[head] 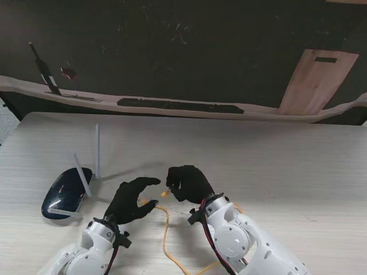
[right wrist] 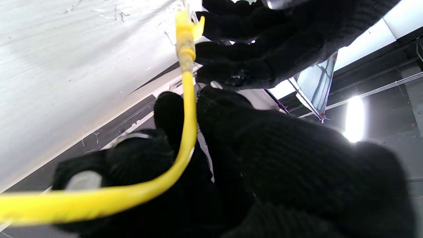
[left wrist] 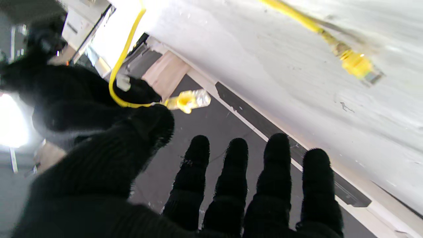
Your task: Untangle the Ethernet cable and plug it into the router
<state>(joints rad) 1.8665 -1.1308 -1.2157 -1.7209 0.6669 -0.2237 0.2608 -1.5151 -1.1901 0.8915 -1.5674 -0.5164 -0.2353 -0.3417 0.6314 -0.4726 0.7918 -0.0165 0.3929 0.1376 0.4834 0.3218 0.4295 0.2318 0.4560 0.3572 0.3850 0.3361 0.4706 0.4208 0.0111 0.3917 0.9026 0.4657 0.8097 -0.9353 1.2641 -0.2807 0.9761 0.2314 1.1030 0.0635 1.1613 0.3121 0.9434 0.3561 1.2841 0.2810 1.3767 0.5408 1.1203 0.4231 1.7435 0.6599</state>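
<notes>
Nearest the stand camera, the white arm casings rise from the bottom corners, each ending in a black knit glove. The right hand (head: 188, 182) pinches the yellow Ethernet cable (head: 166, 235) just behind one clear plug (left wrist: 191, 100), thumb against fingertip, the plug poking out toward the left hand. From the pinch the cable runs back toward me in a loose curve across the table and leaves the near edge of the view. The left hand (head: 133, 199) holds nothing: its four fingers (left wrist: 238, 172) are straight and slightly apart, the thumb curved over, just beside the held plug but not touching it. The cable's other plug (left wrist: 358, 66), with a yellow boot, lies on the tabletop in the left wrist view.

The router (head: 66, 192), a dark glossy oval body with white stick antennas (head: 97, 151), sits on the table to the left of the left hand, apart from the cable. No brand, label or writing can be read on it or anywhere else.

The table (head: 287, 172) is pale, whitish wood grain with faint scuffs. Beyond its far edge the wall is dark, with a light wooden board (head: 317, 81) leaning at the right and a long pale strip (head: 172, 106) running across.
</notes>
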